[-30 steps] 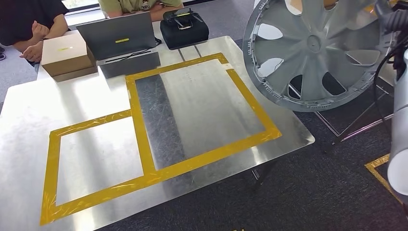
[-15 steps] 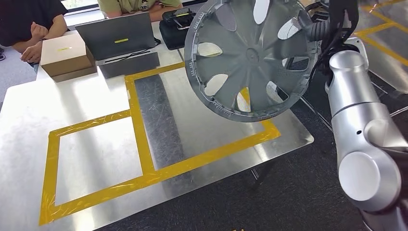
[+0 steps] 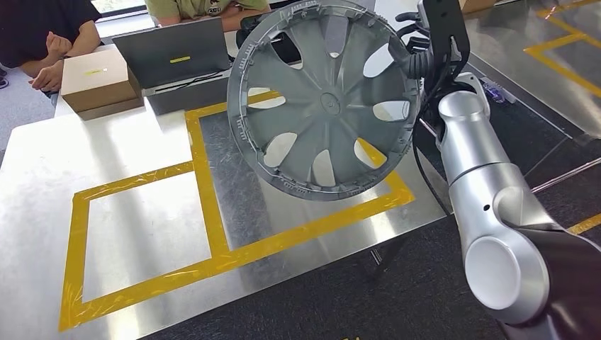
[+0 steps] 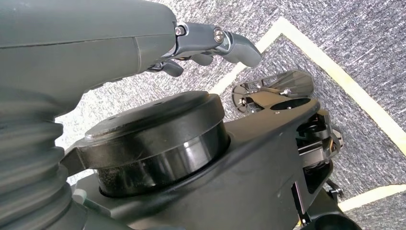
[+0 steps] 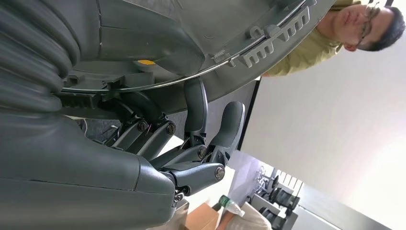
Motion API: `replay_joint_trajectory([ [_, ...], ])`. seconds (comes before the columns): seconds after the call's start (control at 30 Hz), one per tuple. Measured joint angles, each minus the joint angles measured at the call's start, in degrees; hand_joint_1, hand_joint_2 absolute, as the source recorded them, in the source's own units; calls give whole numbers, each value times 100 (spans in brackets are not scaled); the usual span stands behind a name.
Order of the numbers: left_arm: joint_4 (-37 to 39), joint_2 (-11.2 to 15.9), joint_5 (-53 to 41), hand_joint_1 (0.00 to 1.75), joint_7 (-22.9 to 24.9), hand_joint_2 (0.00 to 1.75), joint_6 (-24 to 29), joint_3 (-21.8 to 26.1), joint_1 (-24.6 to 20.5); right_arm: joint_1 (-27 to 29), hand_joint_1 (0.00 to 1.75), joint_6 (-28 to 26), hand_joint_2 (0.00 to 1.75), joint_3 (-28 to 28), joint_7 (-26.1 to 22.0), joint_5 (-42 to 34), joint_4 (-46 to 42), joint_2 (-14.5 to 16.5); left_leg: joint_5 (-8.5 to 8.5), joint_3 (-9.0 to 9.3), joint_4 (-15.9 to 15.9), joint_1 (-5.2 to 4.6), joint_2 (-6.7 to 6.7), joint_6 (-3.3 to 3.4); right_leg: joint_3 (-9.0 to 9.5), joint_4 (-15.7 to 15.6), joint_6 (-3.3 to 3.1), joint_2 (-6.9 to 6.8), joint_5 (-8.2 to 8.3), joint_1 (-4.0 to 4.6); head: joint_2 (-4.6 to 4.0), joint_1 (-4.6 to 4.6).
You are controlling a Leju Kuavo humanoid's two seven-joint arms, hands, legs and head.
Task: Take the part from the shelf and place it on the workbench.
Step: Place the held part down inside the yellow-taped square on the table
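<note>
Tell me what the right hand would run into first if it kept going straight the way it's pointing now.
Hard to say: the right hand points up and away past the table's far edge while gripping the wheel cover. Beyond it nothing close shows, though depth is unclear.

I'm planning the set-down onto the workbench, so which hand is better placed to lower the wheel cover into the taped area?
The right hand: it already grips the wheel cover by its rim, above the yellow-taped rectangle on the workbench. The left hand hangs over the carpeted floor, holding nothing.
</note>
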Motion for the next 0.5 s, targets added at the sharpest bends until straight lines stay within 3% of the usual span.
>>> replay_joint_trajectory([
  [0.5, -1, 11, -98, 0, 78, 175, -45, 0, -19, 200, 175, -95, 175, 41, -47, 91, -44, 136, 0, 2, 0, 0, 4, 0, 0, -1, 0, 2, 0, 1, 0, -1],
])
